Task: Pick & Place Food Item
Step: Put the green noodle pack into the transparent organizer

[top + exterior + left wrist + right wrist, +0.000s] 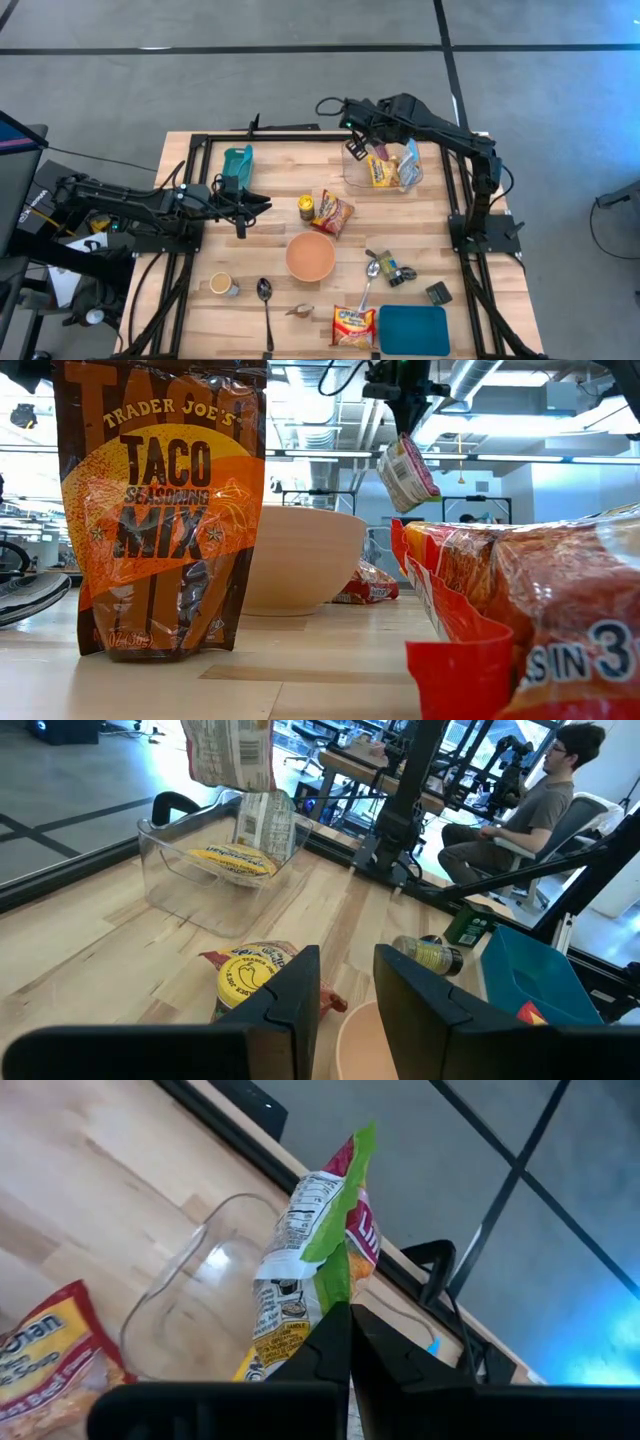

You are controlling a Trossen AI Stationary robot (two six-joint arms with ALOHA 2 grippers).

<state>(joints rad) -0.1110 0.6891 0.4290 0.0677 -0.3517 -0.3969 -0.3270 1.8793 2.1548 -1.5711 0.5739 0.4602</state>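
Note:
A small food packet [315,1230], green, red and white with a nutrition label, hangs in the air with my right gripper [350,1315] shut on it. In the low view the packet [407,472] dangles tilted under the gripper [403,415]. It hangs over the far-left part of a clear plastic container [385,168] at the table's far right. A yellow packet [380,172] and a bluish one lie inside the container. My left gripper [347,990] waits at the table's left, level, open, with nothing between its fingers. My right gripper pinches one end of the packet [338,1292] between its two fingers. The fingers slant downward from above. The packet hangs free below them, tilted, clear of the container and the table.
On the table sit a yellow jar [306,207], a taco mix pouch [335,212], a tan bowl [311,256], a cup [221,284], spoons [266,300], a noodle packet [353,325], a blue tray [413,330] and a teal item [238,160]. A seated person [530,815] is beyond the table.

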